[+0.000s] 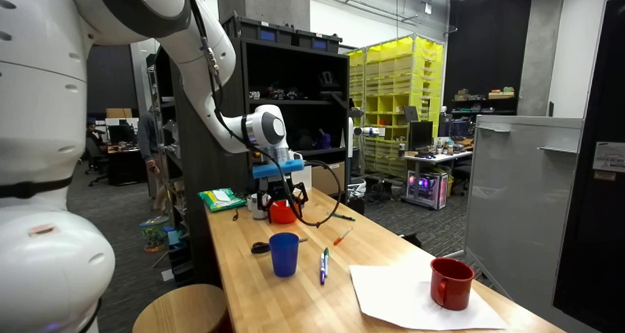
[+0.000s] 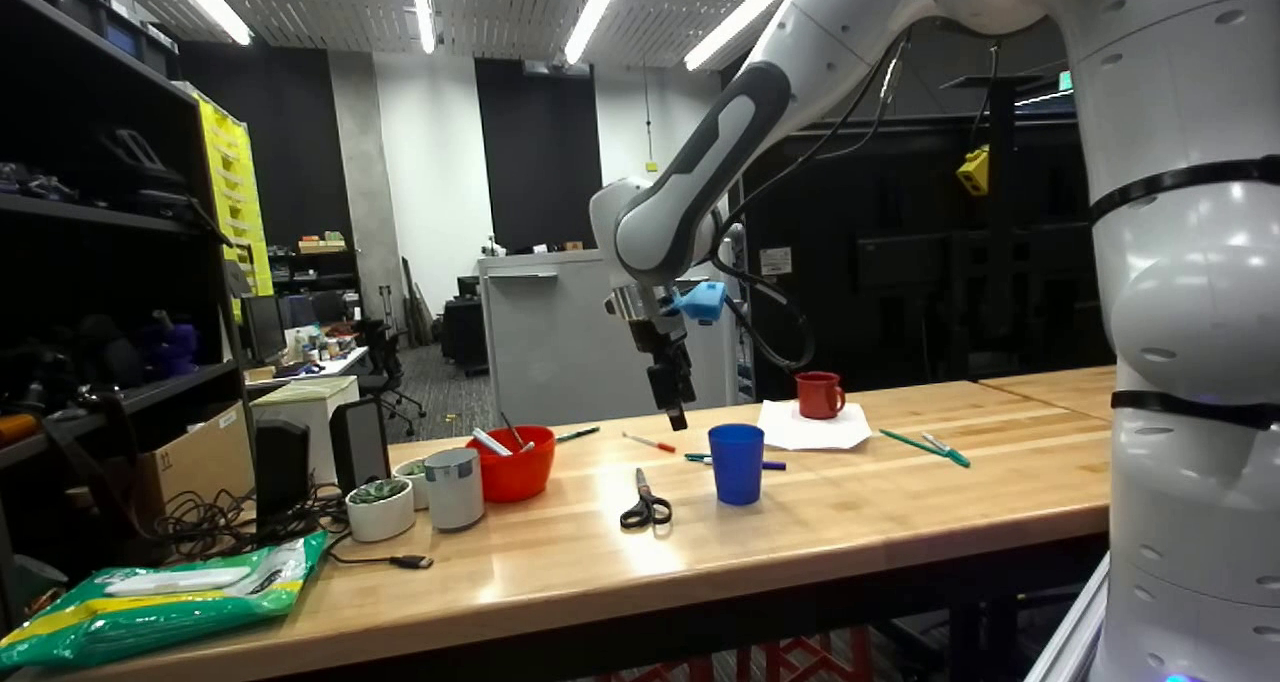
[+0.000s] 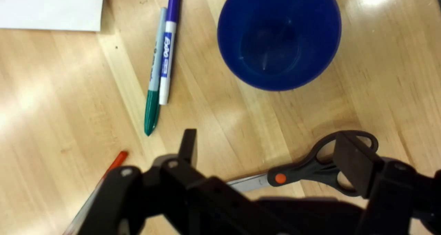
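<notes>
Gripper (image 3: 270,150) nearest, jaws spread, empty, over scissors (image 3: 296,173) toward robot-side edge of bench (image 2: 880,492); probably stiff, light, slick-bladed; best held just behind orange pivot (image 3: 280,178).

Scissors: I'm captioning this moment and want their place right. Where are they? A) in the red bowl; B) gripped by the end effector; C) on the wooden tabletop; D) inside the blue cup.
C: an exterior view shows the scissors lying on the wooden tabletop, and the wrist view shows the end effector open above them.
</notes>
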